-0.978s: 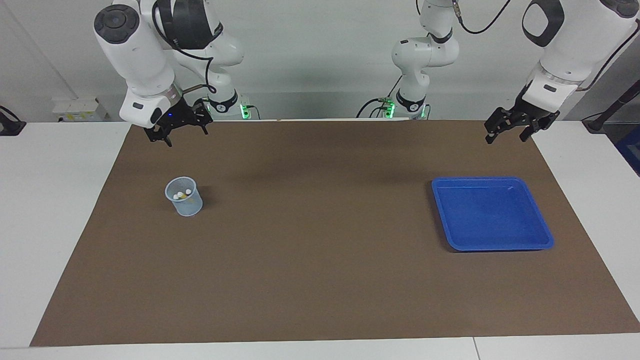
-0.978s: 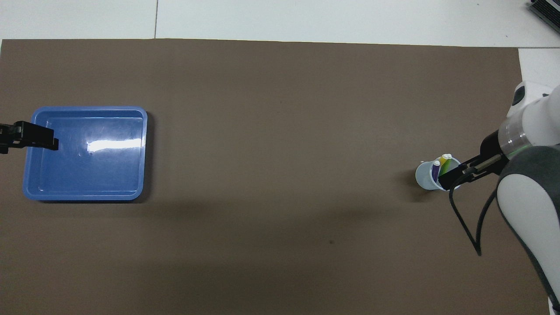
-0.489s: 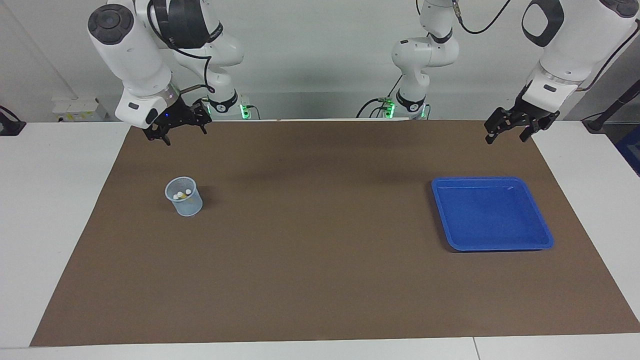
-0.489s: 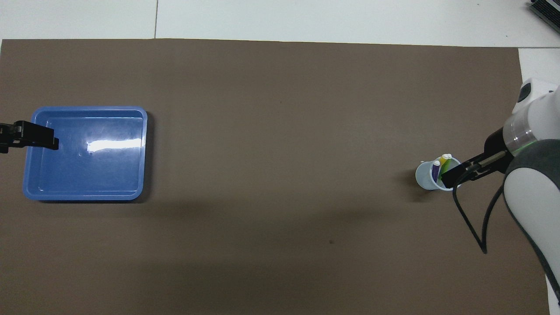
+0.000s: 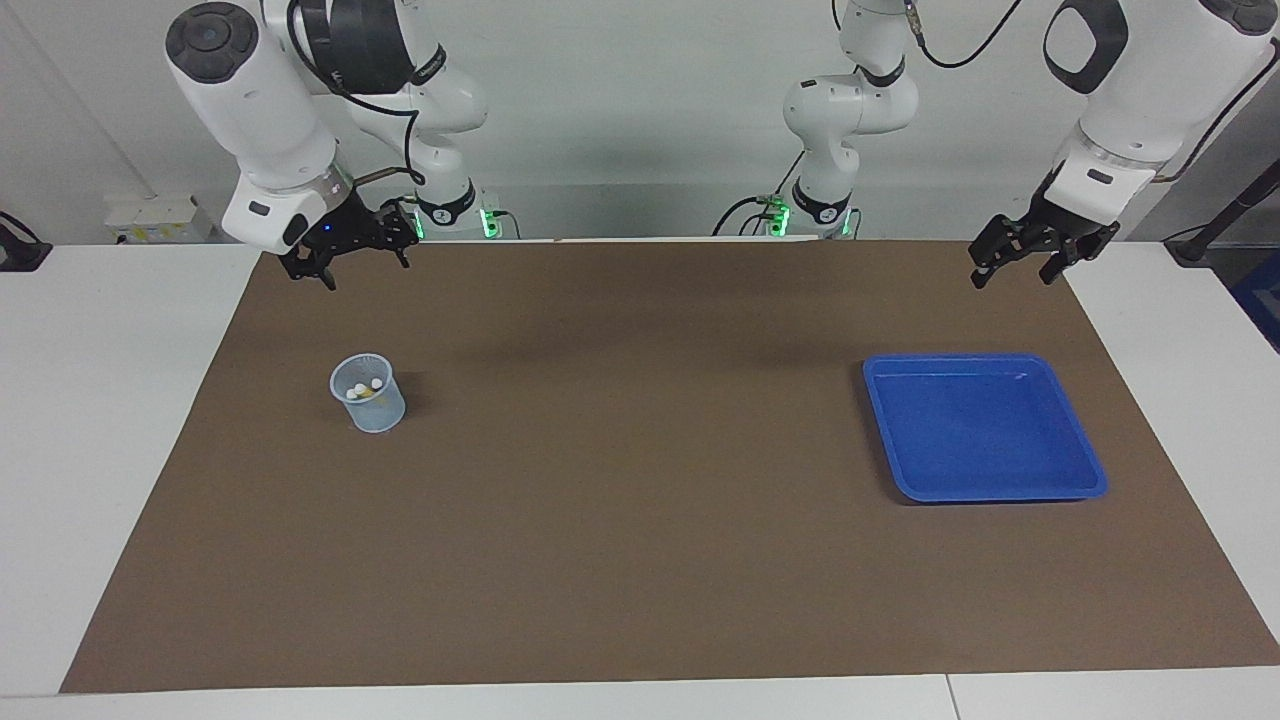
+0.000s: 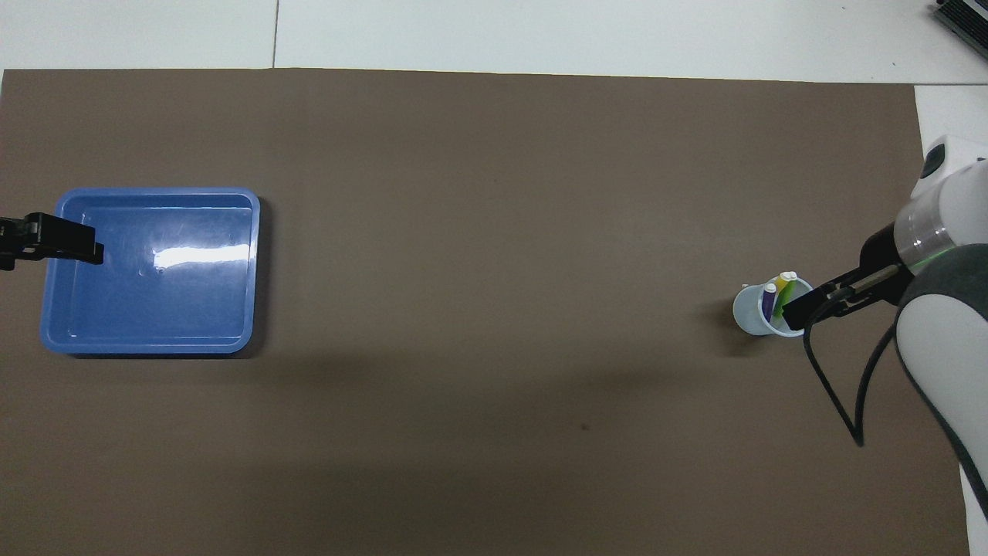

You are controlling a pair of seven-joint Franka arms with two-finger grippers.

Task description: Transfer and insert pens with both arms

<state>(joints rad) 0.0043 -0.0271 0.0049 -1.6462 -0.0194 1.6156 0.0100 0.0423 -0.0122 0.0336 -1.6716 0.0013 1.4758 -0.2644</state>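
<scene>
Over at the right arm's end of the counter (image 5: 120, 420), all three pens (image 6: 774, 297) already stand in the cup (image 5: 370, 397), so I just park the right gripper (image 5: 345, 255) and left gripper (image 5: 1030, 262) empty, spread wide, without bumping anything.

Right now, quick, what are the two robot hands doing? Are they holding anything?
Left gripper: open, holding nothing, up over the blue tray.
Right gripper: open, holding nothing, raised near the pale plastic cup.
</scene>
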